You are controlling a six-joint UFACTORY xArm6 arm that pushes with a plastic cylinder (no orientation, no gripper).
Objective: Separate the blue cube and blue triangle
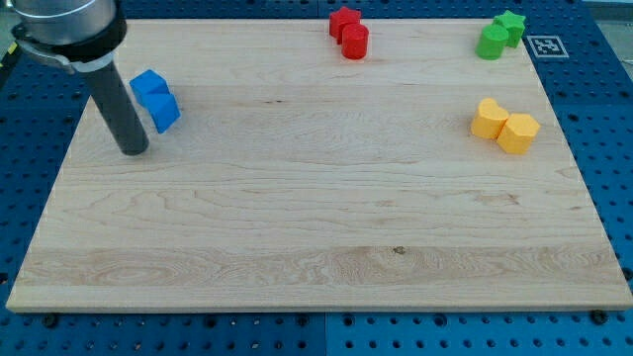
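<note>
Two blue blocks sit touching near the view's upper left of the wooden board. The upper one [148,85] and the lower one [163,111] look alike; I cannot tell which is the cube and which the triangle. My tip [133,150] rests on the board just left of and slightly below the lower blue block, a small gap apart.
A red star [343,20] and red cylinder [355,43] touch at the top centre. A green star [510,25] and green block [491,43] sit at the top right. Two yellow blocks [488,118] [518,133] touch at the right. The board [316,247] ends close behind the blue blocks on the left.
</note>
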